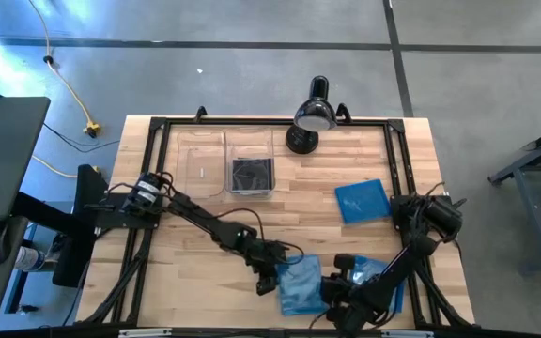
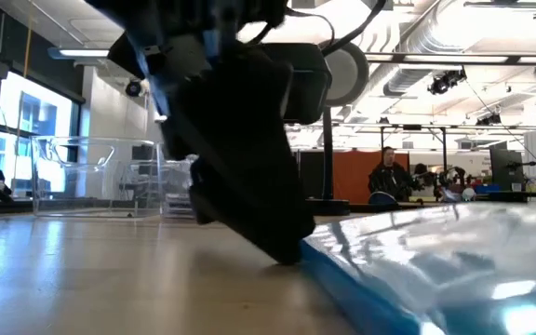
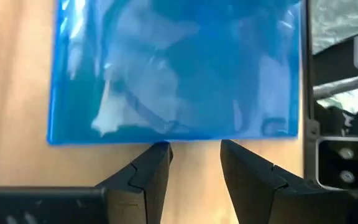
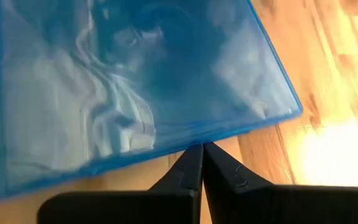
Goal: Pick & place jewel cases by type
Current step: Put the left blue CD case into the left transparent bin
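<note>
From above, we are seeing the left claw [image 1: 269, 280] at the near-front blue case [image 1: 299, 284] on the table [image 1: 195, 253]; another blue case [image 1: 362, 201] lies well apart, and a dark case [image 1: 252, 175] sits in a clear bin [image 1: 251, 150].

From table height, a dark claw is touching the blue case's edge.

Past the left wrist, we are seeing the left claw half open, not gripping yet. We should be sliding one finger under the edge.

Past the right wrist, the right claw [image 4: 202, 163] is closed, holding nothing, its tip at a blue case's edge.
</note>
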